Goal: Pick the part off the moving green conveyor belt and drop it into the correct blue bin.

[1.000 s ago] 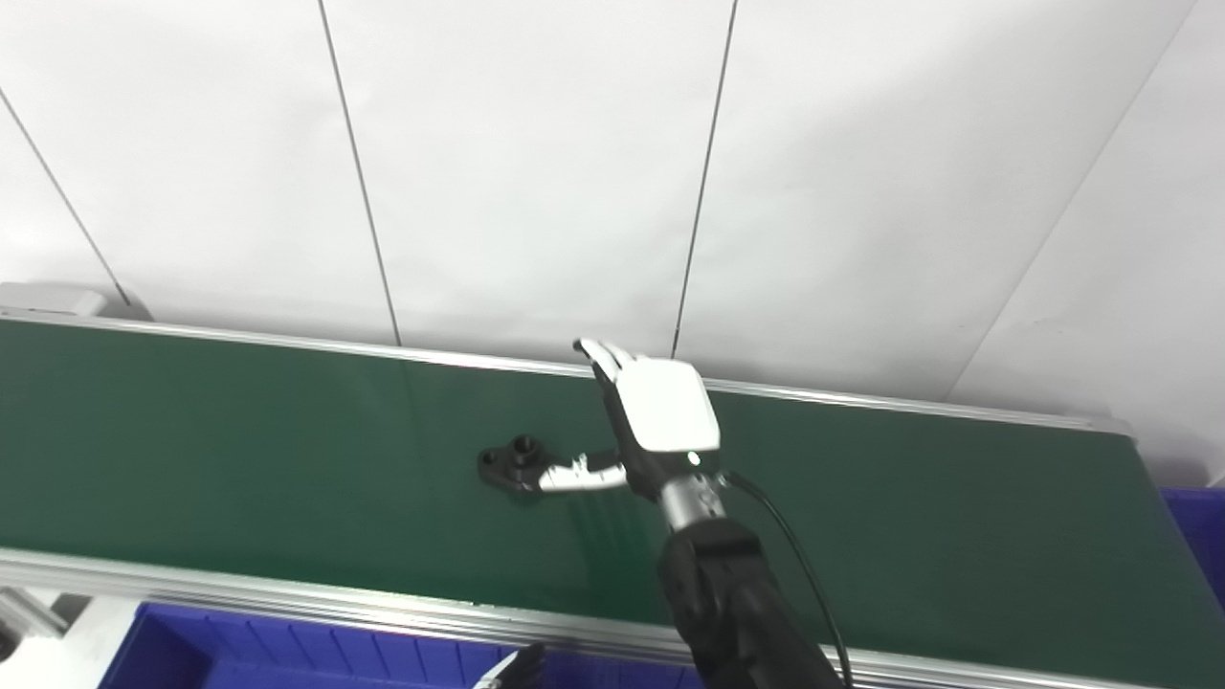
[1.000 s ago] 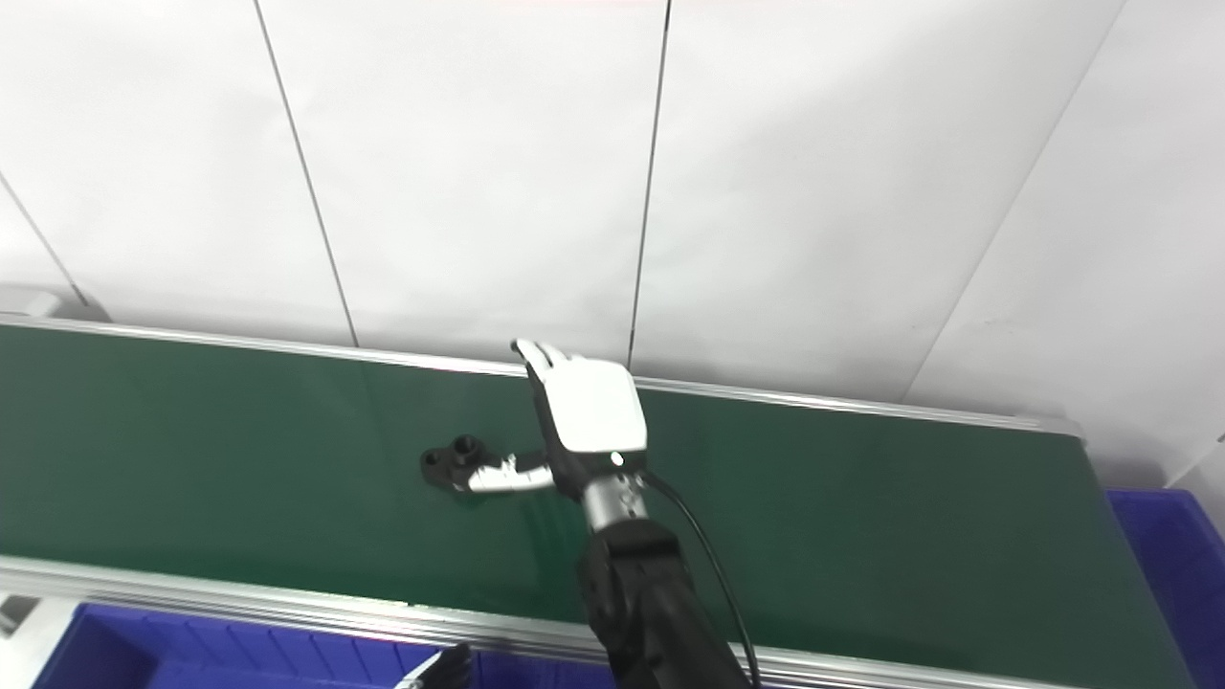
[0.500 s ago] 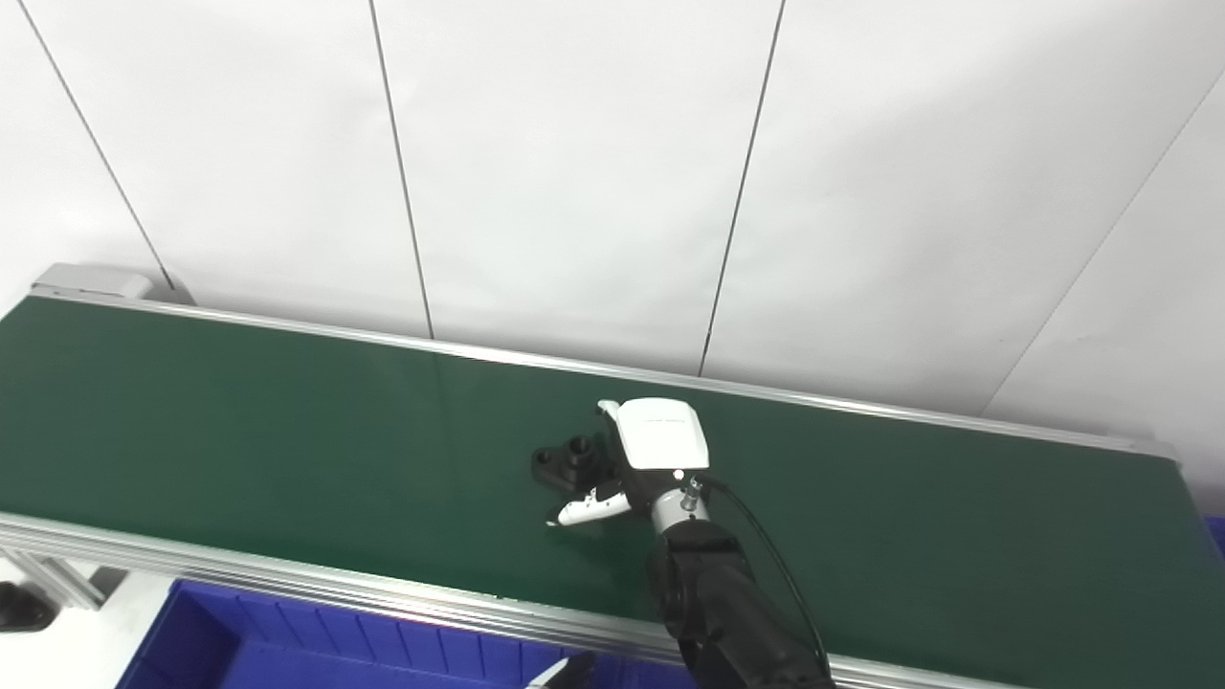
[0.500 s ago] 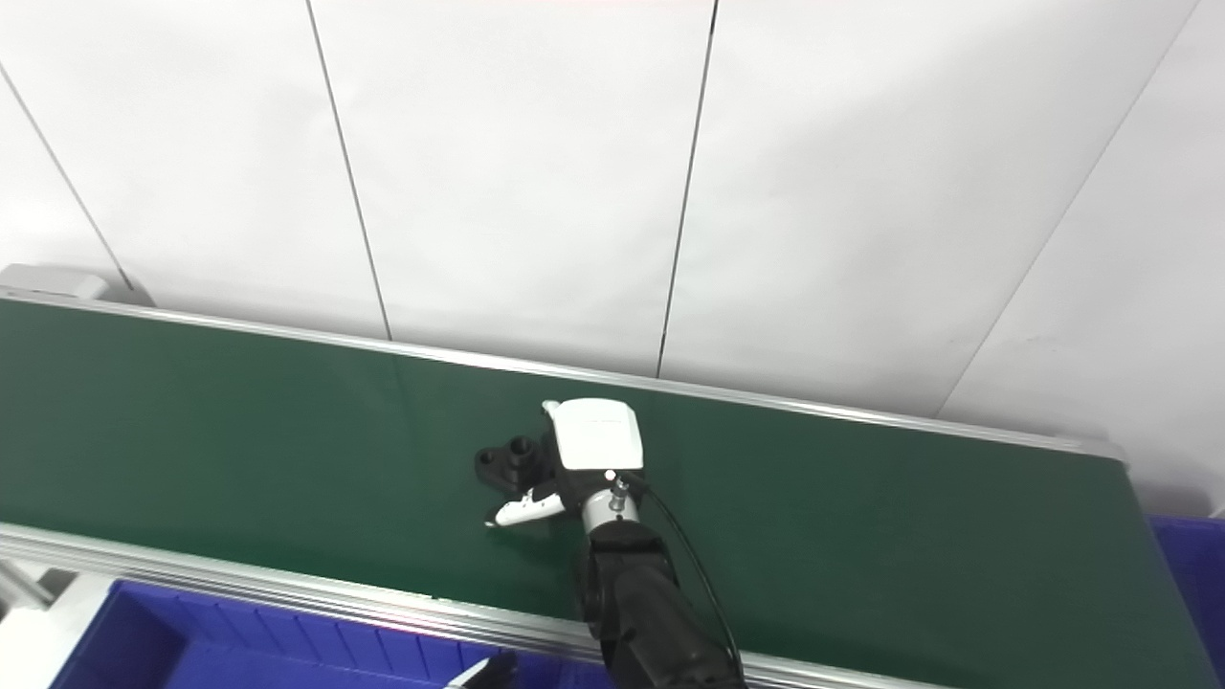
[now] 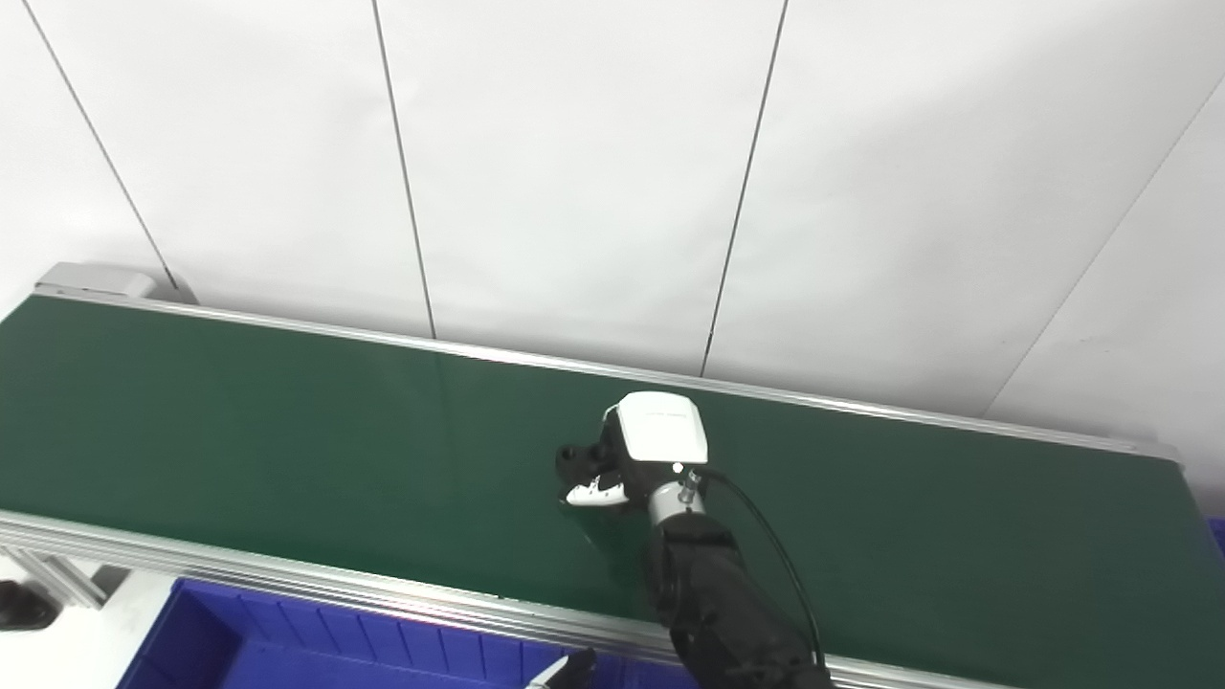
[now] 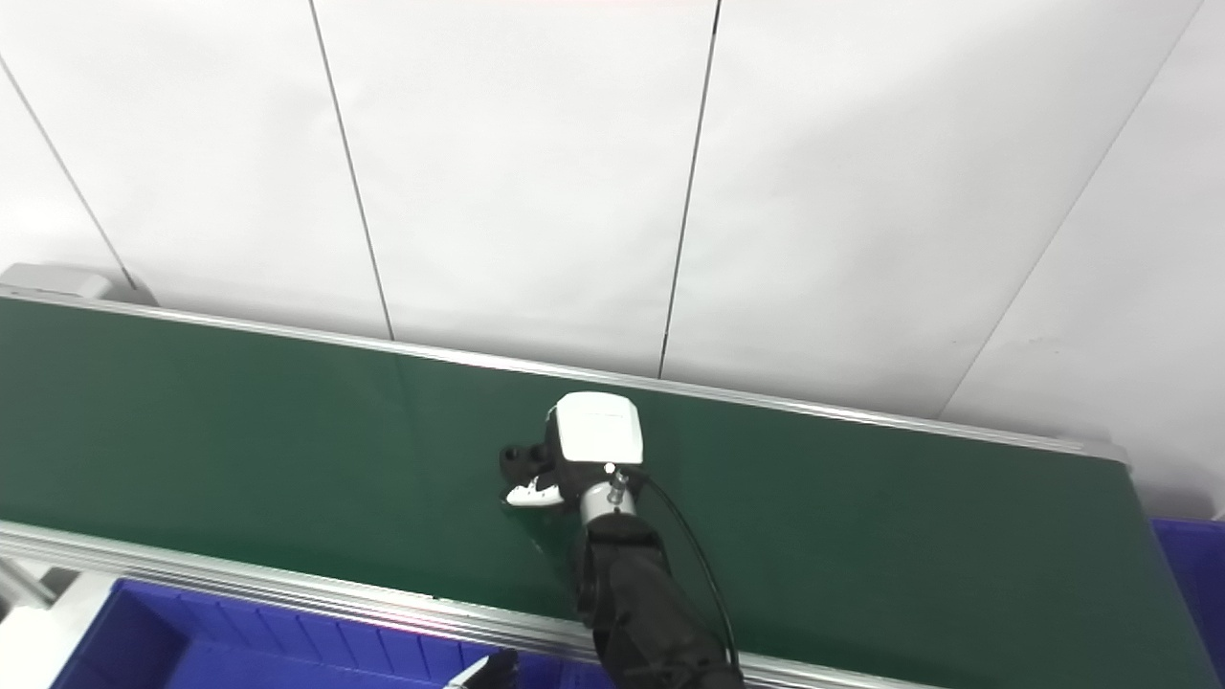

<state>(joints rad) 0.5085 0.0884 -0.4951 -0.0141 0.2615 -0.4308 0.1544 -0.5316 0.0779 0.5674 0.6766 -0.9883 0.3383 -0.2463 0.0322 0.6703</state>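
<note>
A small black part (image 5: 574, 461) with holes lies on the green conveyor belt (image 5: 287, 431) near its middle. My right hand (image 5: 643, 457), white-backed on a black arm, is down on the belt with its fingers and thumb (image 5: 593, 494) closed around the part. Only the part's left end shows beyond the fingers (image 6: 518, 459). Of my left hand only a tip (image 5: 565, 672) shows at the bottom edge, over a blue bin. Whether it is open or shut does not show.
A blue bin (image 5: 287, 651) stands below the belt's near rail (image 5: 239, 574) at the bottom left. Another blue bin (image 6: 1191, 565) shows at the right edge. A white panelled wall (image 5: 574, 172) rises right behind the belt's far rail.
The right hand has lowered onto the part, and its fingers and thumb have curled shut around it. The camera shifted early on, so the whole picture moved right.
</note>
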